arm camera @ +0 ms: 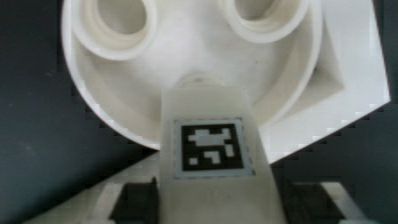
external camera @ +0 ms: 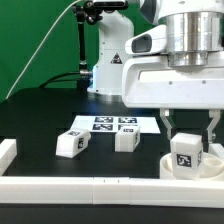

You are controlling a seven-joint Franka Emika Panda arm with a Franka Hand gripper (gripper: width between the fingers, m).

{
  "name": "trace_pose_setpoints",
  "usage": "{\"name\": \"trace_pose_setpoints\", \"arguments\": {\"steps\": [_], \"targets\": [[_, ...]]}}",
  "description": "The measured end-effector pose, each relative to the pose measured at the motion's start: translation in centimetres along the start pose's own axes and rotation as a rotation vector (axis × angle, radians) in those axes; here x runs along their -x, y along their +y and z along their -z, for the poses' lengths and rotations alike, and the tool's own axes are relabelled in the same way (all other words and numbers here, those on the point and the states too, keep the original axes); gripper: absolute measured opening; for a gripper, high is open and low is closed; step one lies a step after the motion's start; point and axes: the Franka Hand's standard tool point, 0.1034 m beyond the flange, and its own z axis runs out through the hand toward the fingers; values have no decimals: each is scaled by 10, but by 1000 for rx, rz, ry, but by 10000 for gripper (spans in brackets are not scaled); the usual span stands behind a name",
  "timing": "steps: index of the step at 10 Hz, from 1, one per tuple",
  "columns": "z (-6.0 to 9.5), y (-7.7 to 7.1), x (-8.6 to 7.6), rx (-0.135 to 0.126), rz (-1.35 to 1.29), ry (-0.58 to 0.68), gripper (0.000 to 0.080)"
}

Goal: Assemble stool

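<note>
My gripper (external camera: 188,140) is shut on a white stool leg (external camera: 185,151) and holds it upright by its sides, its tag facing the camera. The leg's lower end sits in or just above the round white seat (external camera: 172,163), which lies at the exterior view's right by the front rail. In the wrist view the leg (arm camera: 210,140) runs out from between the dark fingers (arm camera: 150,200) toward the seat (arm camera: 125,90), whose two round sockets show beyond it. Whether the leg's tip is in a socket is hidden. Two more tagged legs (external camera: 72,143) (external camera: 126,140) lie loose mid-table.
The marker board (external camera: 112,124) lies flat behind the loose legs. A long white rail (external camera: 100,190) runs along the front edge, with a short white block (external camera: 7,152) at the exterior view's left. The arm's base (external camera: 105,60) stands at the back before a green screen.
</note>
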Motion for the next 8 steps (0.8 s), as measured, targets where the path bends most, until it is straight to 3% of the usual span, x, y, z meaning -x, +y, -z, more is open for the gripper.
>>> {"name": "trace_pose_setpoints", "arguments": {"steps": [1, 2, 3, 6, 7, 8], "targets": [[-1, 0, 1, 0, 10, -1, 335], [0, -1, 2, 0, 19, -2, 516], [2, -2, 5, -1, 57, -4, 606], [29, 26, 7, -7, 169, -14, 647], [34, 33, 5, -2, 167, -15, 647], [33, 32, 6, -2, 170, -16, 647]]}}
